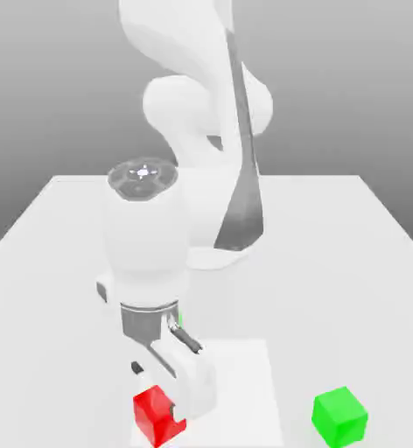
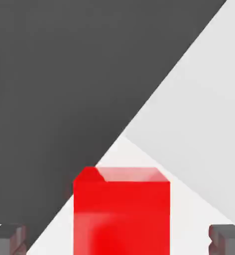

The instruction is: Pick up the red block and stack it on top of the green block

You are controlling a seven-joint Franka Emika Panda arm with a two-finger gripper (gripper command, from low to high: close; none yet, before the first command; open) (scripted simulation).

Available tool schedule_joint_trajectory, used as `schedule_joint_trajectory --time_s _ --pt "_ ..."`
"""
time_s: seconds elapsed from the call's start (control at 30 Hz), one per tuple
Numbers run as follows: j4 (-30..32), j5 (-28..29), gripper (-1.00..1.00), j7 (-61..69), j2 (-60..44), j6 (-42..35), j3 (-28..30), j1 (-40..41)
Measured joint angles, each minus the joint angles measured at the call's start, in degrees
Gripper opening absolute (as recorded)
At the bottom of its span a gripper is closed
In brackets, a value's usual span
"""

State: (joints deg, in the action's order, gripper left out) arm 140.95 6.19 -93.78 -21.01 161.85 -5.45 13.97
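Tool (image 1: 168,404) stood wide, fingertips (image 2: 7,239) flanking red block (image 2: 121,214) on surface (image 1: 350,254), untouched. Step: grasp approach. Next: close, lift, carry to green block (image 1: 339,416), well apart from tool.

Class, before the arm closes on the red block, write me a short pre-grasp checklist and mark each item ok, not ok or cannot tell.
1. Red block between the fingertips: ok.
2. Gripper open wider than the block, gaps both sides: ok.
3. Fingers low enough beside the block: cannot tell.
4. Green block apart from the red one, at the exterior view's right: ok.
5. Green block's top free: ok.
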Motion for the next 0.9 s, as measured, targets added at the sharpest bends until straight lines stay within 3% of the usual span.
schedule_joint_trajectory --time_s 0.23,0.4,0.67,0.8,0.83,0.9 --pt "-0.1 0.1 -1.0 -0.1 -0.4 0.4 0.1 -0.1" --pt "1.2 -2.5 -1.0 1.9 8.2 -6.9 -1.8 0.7" --pt "-2.1 0.3 -1.0 4.3 10.2 -12.8 -13.4 -10.8" --pt "-3.7 6.1 -1.0 0.9 2.8 -7.5 -11.9 -15.8" --pt "-3.8 6.9 1.0 0.4 1.8 -6.7 -11.4 -16.3" --pt "-3.8 6.9 1.0 0.4 1.8 -6.7 -11.4 -16.3"
